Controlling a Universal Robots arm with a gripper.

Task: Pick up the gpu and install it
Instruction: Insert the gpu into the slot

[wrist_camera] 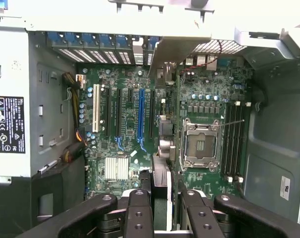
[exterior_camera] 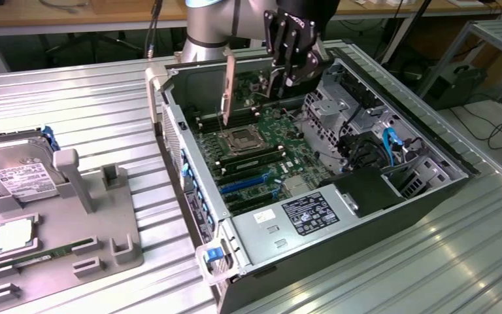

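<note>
Gripper (exterior_camera: 282, 87) jaws clenched on the gpu (exterior_camera: 230, 88), pinching the card's edge from both sides. The wrist view has the card edge-on (wrist_camera: 160, 163) right between the black fingers (wrist_camera: 139, 198). The card stands upright on edge, and its pale bracket (wrist_camera: 175, 49) is at the end farthest from the jaws, hanging vertical. The gpu is held over the open computer case (exterior_camera: 190, 173), up off the motherboard (exterior_camera: 273, 157) and not seated in any slot.

Directly below the jaws is the motherboard. The CPU socket (wrist_camera: 202, 144) sits just to one side of the held card and the blue slot (wrist_camera: 140, 114) just to the other. A white slot (wrist_camera: 96, 111) lies further out past the blue one. The power supply (exterior_camera: 308, 212) with its label is in the case end well away from the jaws.

Far from the jaws, outside the case on the metal table (exterior_camera: 76, 98), is a grey holder (exterior_camera: 102, 226). A hard drive (exterior_camera: 16, 173) stands in it and a green memory stick (exterior_camera: 55, 252) lies in it. Neither touches the gripper.
</note>
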